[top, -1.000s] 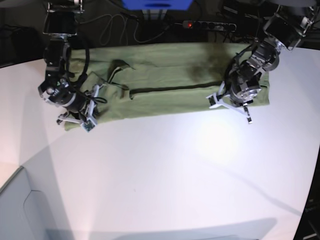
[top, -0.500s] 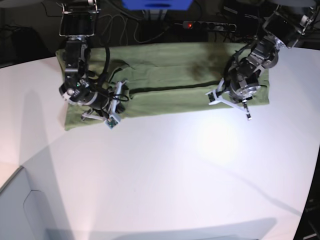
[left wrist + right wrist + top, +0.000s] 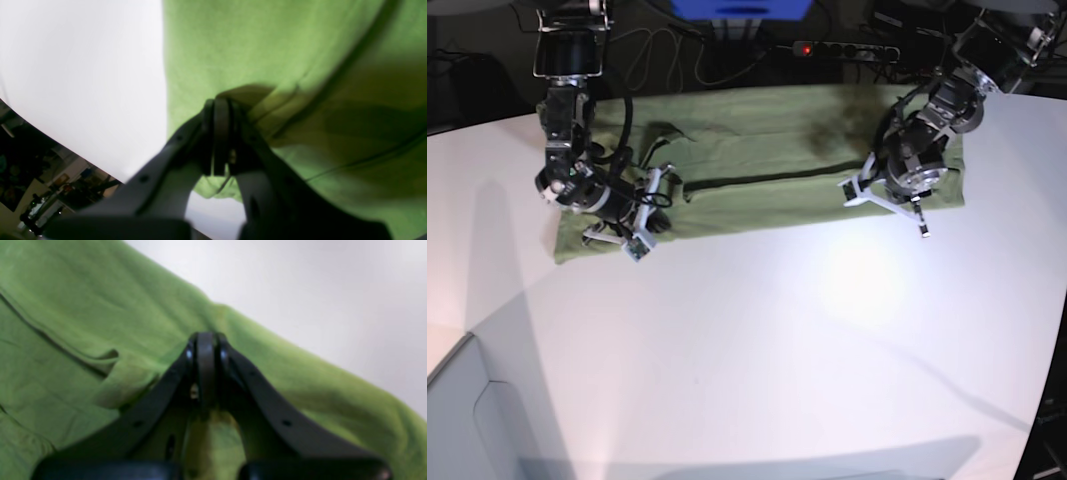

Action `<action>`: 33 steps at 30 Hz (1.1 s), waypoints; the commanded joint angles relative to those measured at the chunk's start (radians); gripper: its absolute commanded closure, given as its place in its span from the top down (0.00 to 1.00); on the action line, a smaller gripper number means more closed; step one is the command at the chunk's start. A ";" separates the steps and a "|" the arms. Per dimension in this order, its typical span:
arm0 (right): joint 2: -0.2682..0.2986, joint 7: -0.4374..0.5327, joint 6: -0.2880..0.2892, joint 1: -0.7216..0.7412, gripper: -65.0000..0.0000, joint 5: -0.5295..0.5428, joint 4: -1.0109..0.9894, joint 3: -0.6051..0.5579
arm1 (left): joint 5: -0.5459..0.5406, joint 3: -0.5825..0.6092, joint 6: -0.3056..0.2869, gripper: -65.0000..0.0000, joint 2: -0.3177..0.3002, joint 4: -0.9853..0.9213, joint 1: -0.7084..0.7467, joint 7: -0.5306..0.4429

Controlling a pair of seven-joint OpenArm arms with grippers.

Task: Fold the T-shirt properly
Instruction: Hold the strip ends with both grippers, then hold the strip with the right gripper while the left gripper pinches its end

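Green and soft, the T-shirt lies in a long folded strip along the far side of the white counter. It looks light and floppy, so it will sag and wrinkle when lifted. The left gripper is squeezed shut, pinching cloth near one end of the shirt. The right gripper is shut tight too, on cloth at the other end. End corners seem the best places to hold

Right claw back leftward over the T-shirt; left claw slightly higher
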 commanded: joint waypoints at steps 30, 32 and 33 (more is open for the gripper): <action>0.025 -0.021 0.019 0.002 0.00 -0.020 0.005 0.000 | 0.001 -0.118 0.003 0.00 -0.003 0.151 -0.029 0.101; 0.025 -0.021 0.019 0.000 0.00 -0.020 0.006 0.000 | 0.001 -0.117 0.003 0.00 0.020 0.117 -0.035 0.096; 0.025 -0.021 0.019 0.000 0.00 -0.020 0.006 0.000 | 0.001 -0.117 0.003 0.00 0.031 0.100 -0.035 0.082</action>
